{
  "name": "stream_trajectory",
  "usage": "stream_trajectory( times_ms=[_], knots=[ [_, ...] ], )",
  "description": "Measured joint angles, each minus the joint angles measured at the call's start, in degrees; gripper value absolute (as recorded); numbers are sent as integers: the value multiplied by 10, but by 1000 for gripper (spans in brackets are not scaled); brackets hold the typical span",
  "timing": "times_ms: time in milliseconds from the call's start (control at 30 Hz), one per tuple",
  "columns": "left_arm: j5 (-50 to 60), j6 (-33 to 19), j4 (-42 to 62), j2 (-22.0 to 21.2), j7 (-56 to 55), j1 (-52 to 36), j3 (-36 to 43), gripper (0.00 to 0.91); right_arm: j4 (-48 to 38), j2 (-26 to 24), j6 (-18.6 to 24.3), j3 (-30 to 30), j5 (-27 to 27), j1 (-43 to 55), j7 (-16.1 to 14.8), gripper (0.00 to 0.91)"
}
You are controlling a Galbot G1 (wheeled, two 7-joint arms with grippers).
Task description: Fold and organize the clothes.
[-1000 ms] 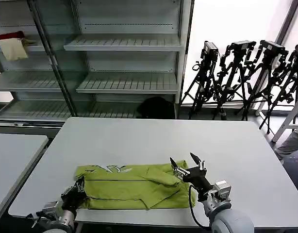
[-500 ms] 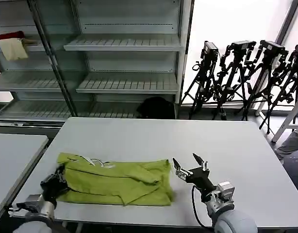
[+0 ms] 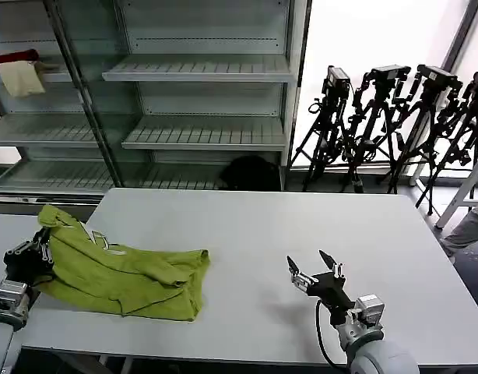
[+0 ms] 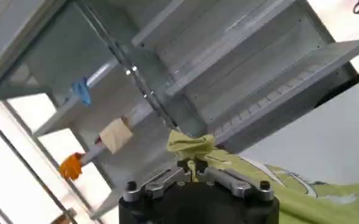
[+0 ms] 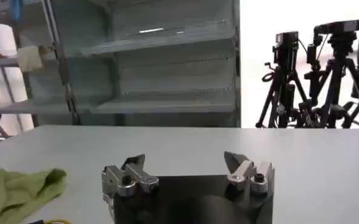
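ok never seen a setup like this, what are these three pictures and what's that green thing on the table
This is a two-armed robot seen through its own cameras. One picture looks down from its head; the other two come from cameras on each wrist.

The green thing is a T-shirt, folded and rumpled on the grey table. The left gripper, at the table's left edge, is shut on the shirt's end; the left wrist picture shows green cloth bunched between its fingers. The right gripper hovers open over bare table, holding nothing.

Behind stand metal shelves and camera tripods.
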Motion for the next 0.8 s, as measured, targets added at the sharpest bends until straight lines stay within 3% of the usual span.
stream_trajectory(
  times_ms=[367, 800],
  knots=[
    [84, 17, -72, -48, -8, 13, 118, 0, -13, 1, 2, 9, 0, -2, 1, 907],
    [118, 60, -73, -105, -24, -21, 285, 0, -29, 1, 5, 15, 0, 2, -2, 907]
  ],
)
